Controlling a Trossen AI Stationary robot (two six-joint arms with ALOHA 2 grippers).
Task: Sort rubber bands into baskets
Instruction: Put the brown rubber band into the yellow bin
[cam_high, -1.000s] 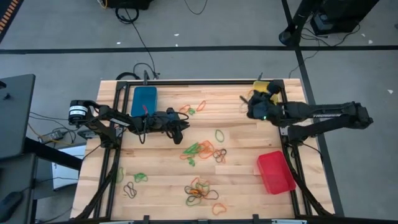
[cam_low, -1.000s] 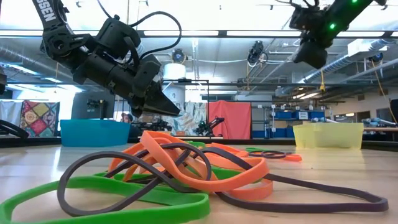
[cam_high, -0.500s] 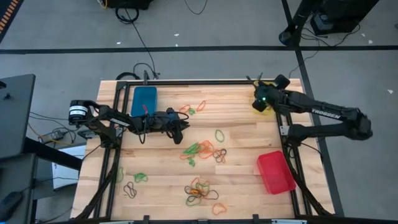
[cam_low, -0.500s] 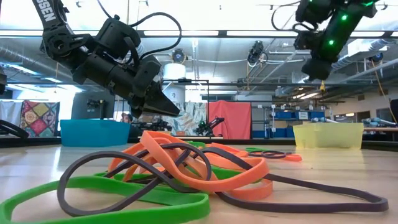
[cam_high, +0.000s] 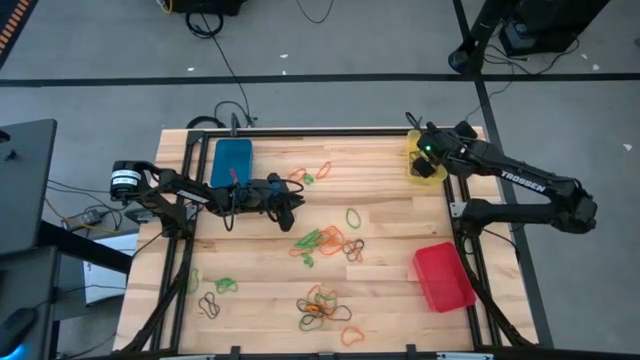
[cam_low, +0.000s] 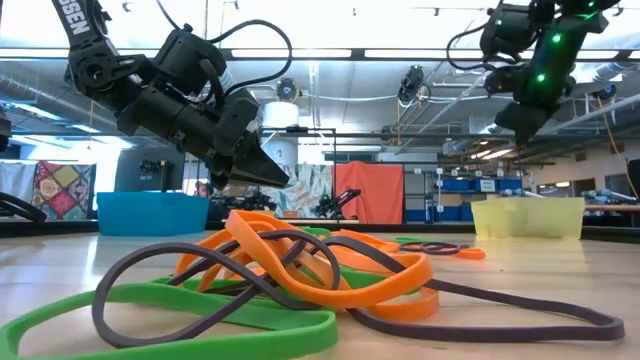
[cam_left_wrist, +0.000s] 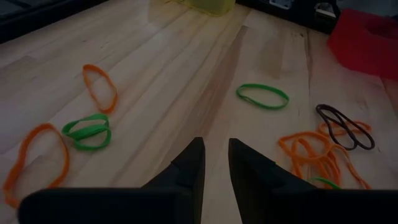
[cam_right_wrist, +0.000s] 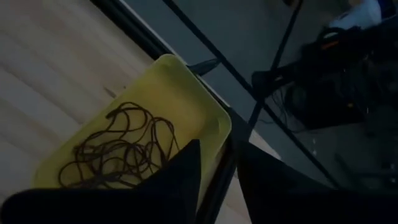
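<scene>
Orange, green and dark rubber bands lie loose on the wooden table, in one cluster (cam_high: 325, 242) at the middle and another (cam_high: 322, 308) near the front, with a pile (cam_low: 290, 280) close to the low camera. My right gripper (cam_right_wrist: 217, 155) hangs open above the yellow basket (cam_right_wrist: 186, 87) at the far right corner, and dark bands (cam_right_wrist: 124, 146) lie on the basket's floor. My left gripper (cam_left_wrist: 215, 165) hovers over bare wood left of the middle, open by a narrow gap with nothing between its fingers. The blue basket (cam_high: 232, 162) stands far left and the red basket (cam_high: 443, 276) near right.
A black frame runs along the table's left, far and right edges, and the arms' bases and cables sit at both sides. A single green band (cam_left_wrist: 262, 96) and orange bands (cam_left_wrist: 99, 87) lie ahead of my left gripper. Bare wood lies between the clusters.
My right gripper has shifted a little near the far right corner. It has turned about and now hangs over the yellow basket.
</scene>
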